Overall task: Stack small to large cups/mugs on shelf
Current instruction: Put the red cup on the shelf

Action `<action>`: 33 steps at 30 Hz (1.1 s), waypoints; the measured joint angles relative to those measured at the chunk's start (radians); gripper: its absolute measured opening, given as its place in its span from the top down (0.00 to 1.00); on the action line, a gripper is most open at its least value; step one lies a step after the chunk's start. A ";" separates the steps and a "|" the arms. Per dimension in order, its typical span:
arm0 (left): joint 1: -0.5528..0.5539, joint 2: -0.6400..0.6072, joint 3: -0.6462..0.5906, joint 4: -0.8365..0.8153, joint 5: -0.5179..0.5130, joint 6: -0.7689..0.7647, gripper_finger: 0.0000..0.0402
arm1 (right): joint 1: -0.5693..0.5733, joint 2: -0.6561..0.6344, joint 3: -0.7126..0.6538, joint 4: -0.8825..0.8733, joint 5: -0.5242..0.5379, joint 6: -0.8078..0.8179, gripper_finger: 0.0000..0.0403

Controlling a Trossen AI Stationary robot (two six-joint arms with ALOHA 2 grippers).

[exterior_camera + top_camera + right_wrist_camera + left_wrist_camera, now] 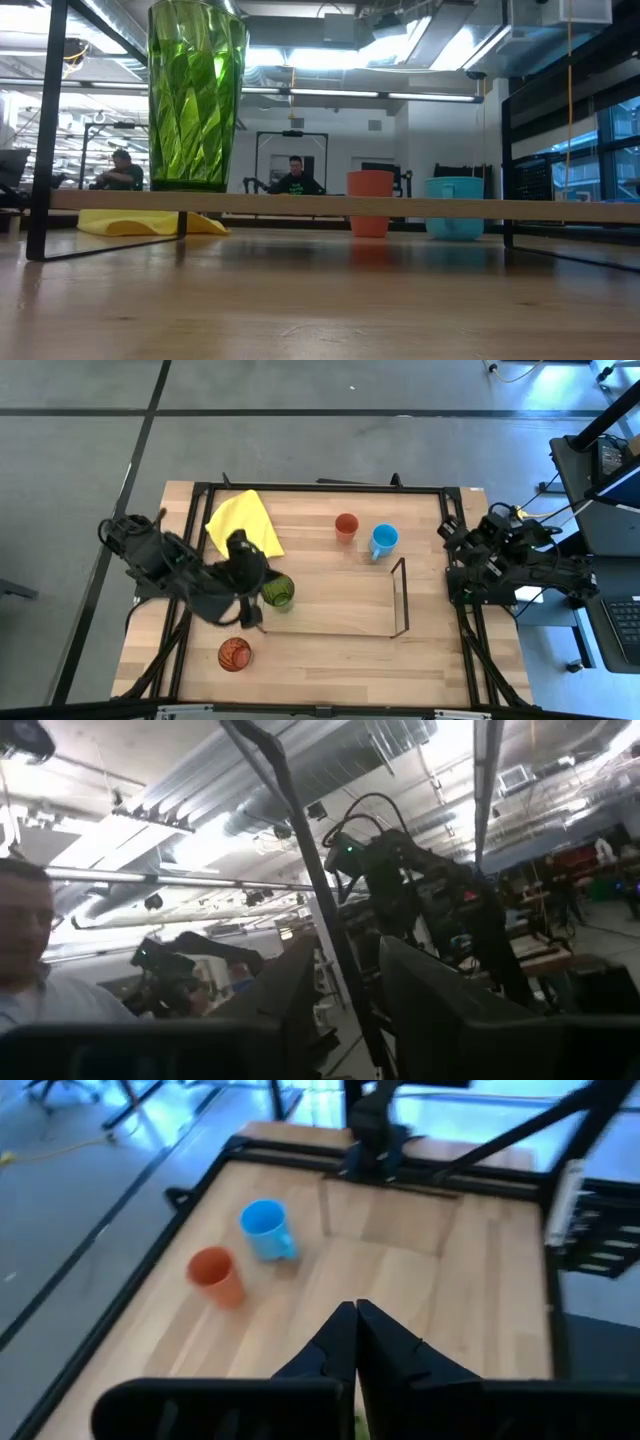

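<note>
Green tumbler (278,592) stands on the shelf (400,597) end, with the left gripper (250,616) beside it, fingers closed on nothing. Right gripper (452,532) waits parted at the bench (330,660) edge.

Both arms are dark, almost black, built from chunky jointed segments with rounded housings. The left arm (185,575) is bulky, with loose black cable looping off its base. The right arm (510,560) shows a yellow cable and pale patches among its joints. The left gripper (355,1342) has two flat, matte black wedge-shaped fingers (335,1350) tapering to narrow tips on a broad black crossbar.
</note>
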 joint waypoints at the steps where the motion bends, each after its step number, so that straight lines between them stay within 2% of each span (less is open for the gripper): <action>1: 0.009 -0.024 -0.029 -0.004 0.001 -0.013 1.00 | 0.000 0.000 0.000 -0.001 0.007 0.008 0.70; 5: 0.017 -0.154 -0.211 0.019 0.013 -0.079 1.00 | 0.002 0.000 0.000 -0.001 0.005 0.028 0.70; 12: -0.022 -0.487 -0.702 0.206 0.001 -0.314 0.99 | 0.023 0.000 0.000 -0.012 -0.016 0.080 0.70; 15: -0.067 -0.608 -0.883 0.307 0.070 -0.398 1.00 | 0.032 0.000 -0.001 -0.018 -0.016 0.105 0.70; 17: -0.101 -0.662 -0.961 0.336 0.119 -0.460 1.00 | 0.032 0.000 -0.001 -0.018 -0.015 0.116 0.70; 22: -0.182 -0.690 -1.063 0.246 0.350 -0.623 1.00 | 0.032 0.000 -0.001 -0.021 -0.014 0.131 0.70; 26: -0.223 -0.640 -1.107 0.202 0.579 -0.639 0.99 | 0.032 0.000 -0.001 -0.039 -0.011 0.131 0.70; 28: -0.229 -0.605 -1.113 0.210 0.623 -0.639 0.99 | 0.032 0.000 -0.001 -0.058 -0.005 0.131 0.70; 33: -0.233 -0.528 -1.114 0.269 0.618 -0.645 0.95 | 0.032 0.000 -0.001 -0.106 0.046 0.130 0.70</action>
